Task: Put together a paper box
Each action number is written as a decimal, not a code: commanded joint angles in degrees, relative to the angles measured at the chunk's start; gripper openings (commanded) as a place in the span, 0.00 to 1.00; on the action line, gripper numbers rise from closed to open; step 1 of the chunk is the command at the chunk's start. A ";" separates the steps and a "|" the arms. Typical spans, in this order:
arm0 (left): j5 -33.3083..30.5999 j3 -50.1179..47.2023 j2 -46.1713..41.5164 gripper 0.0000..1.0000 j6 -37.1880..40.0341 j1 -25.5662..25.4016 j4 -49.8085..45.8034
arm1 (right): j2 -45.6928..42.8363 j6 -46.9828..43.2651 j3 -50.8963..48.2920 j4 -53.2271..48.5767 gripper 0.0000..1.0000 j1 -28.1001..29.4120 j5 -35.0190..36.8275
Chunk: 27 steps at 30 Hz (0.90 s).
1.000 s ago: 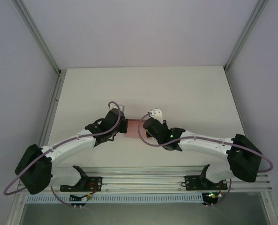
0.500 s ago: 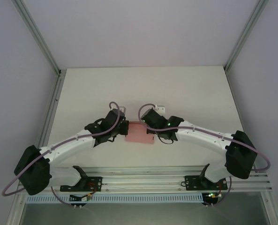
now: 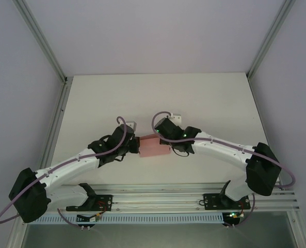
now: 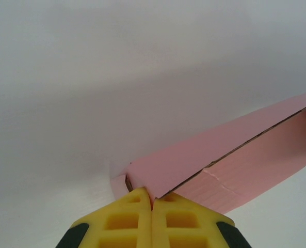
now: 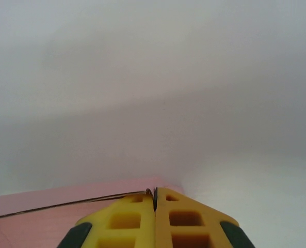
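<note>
— Where is the paper box right now?

— Beyond the rail, roughly opposite the middle of its length, over the white table. I can't tell whether it rests on the surface or hangs just clear of it.

— And your jaws?

— Both pairs are pressed together on thin pink card. My left gripper pinches a corner at the box end nearer the rail's left half; my right gripper nips an edge at the end nearer the rail's right half (the card's dark cut line runs straight into the seam between my fingers there).

— Which step is this, then?

— I judge it as opening the shape. From my left wrist the card reads as a half-flattened sleeve, one panel folded over another with a gap between them, not yet a squared box. No end flap looks tucked.

— What does the next move call for?

— Probably working the two ends against each other so the panels stand square, keeping both pinches light enough not to crease the card, then freeing one gripper to fold a flap
</note>
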 commanded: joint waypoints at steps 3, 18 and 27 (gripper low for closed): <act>5.30 -2.68 2.66 0.00 -0.15 -2.37 -4.35 | -4.79 -5.61 -10.88 9.59 0.00 1.14 -10.22; 2.69 -14.31 -1.29 0.00 -0.21 -4.86 3.39 | -11.67 -12.81 -31.13 27.35 0.00 2.91 -17.50; 3.87 -13.99 -1.27 0.00 -0.59 -5.08 2.55 | -13.89 -12.16 -31.49 16.61 0.00 4.69 -14.03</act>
